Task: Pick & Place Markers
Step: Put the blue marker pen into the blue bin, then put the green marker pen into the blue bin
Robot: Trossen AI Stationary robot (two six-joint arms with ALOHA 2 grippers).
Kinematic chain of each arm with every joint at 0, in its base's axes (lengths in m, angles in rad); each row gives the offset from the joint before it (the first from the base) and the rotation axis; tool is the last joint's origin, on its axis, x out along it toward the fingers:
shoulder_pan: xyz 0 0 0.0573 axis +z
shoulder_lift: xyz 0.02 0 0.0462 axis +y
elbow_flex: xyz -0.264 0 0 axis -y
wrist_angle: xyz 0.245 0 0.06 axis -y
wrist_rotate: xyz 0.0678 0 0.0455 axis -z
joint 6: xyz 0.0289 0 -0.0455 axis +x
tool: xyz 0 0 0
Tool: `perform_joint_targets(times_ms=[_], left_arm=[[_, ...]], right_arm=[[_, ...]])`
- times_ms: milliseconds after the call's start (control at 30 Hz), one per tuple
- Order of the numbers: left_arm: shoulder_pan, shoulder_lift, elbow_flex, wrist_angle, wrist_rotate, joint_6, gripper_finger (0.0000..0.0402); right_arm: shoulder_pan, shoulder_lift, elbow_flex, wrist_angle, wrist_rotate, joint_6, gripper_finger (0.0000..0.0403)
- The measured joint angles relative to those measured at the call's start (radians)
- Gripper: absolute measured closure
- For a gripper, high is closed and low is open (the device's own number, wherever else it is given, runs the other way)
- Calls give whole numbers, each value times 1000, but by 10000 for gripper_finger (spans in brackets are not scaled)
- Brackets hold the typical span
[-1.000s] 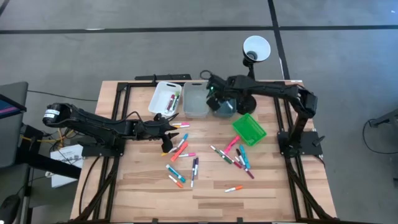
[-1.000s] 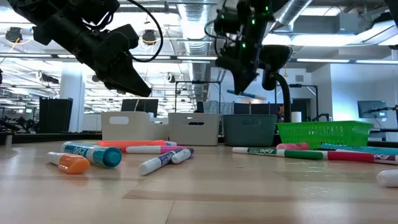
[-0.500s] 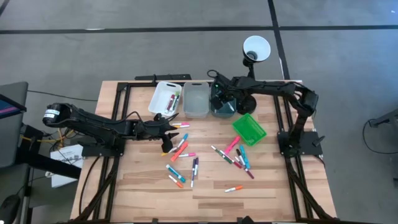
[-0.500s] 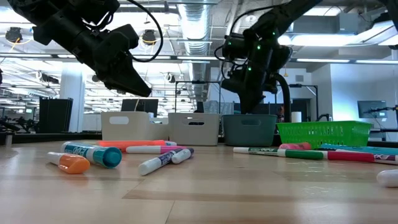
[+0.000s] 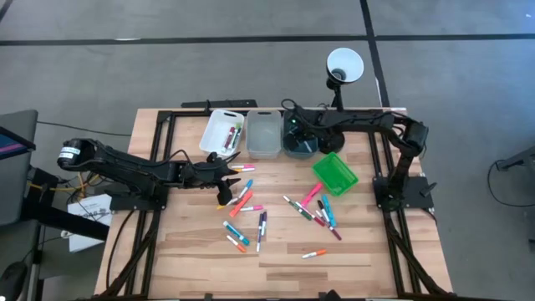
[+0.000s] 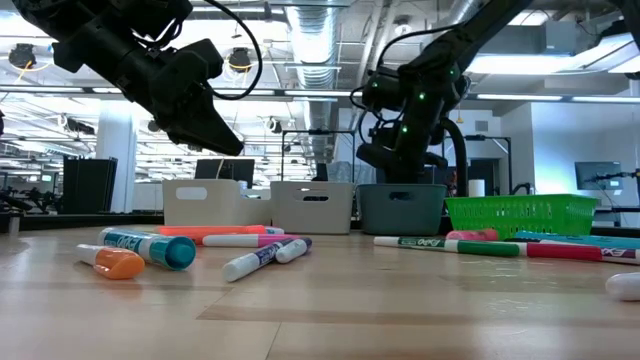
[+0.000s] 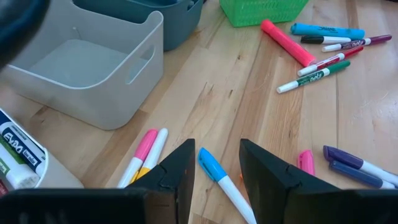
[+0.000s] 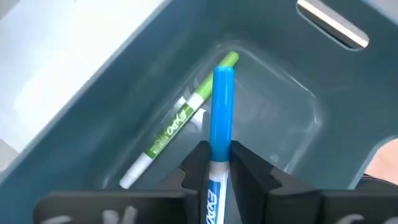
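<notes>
My right gripper (image 8: pixel 214 157) hangs inside the teal bin (image 5: pixel 301 145) at the table's far edge, shut on a blue marker (image 8: pixel 222 106). A green marker (image 8: pixel 180 124) lies on the floor of the teal bin (image 8: pixel 124 74). In the low view the right gripper's fingers are down behind the bin's rim. My left gripper (image 5: pixel 224 197) is open and hovers over several loose markers (image 5: pixel 251 213) near mid-table. A blue-capped marker (image 7: pixel 219 175) lies on the wood under its fingers (image 7: pixel 177 177), untouched. My right gripper pinches the blue marker between its two fingers on the white barrel (image 8: pixel 213 167), just behind the blue cap. It comes from above, pointing down into the teal bin. The cap end (image 8: pixel 223 78) sticks out to the side, across the fingers. The marker is lifted clear of the bin floor.
A white bin (image 5: pixel 222 132) holding a few markers, a grey bin (image 5: pixel 263 134) and the teal bin stand in a row at the far edge. A green basket (image 5: pixel 335 174) sits tilted to their right. More markers (image 5: pixel 318 209) are strewn near it. Bare wood lies toward the near edge.
My right gripper has come down with the blue marker into the teal bin, from above its rim to below it. The left arm has kept still.
</notes>
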Motion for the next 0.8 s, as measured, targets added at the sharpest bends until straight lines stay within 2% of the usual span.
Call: perform_joint_targets(times_ms=[200,333,500,667,800], left_arm=[[0,0,0,0,0,0,280],[0,0,0,0,0,0,280],[0,0,0,0,0,0,280],[0,0,0,0,0,0,280],[0,0,0,0,0,0,280]], right_arm=[[-32,0,-30,33,-5,-16,341],[-63,0,-31,31,-73,-20,333],[-64,0,-32,36,-75,-88,308],[-35,0,-24,33,-73,-119,274],[15,0,24,-48,-74,-126,248]])
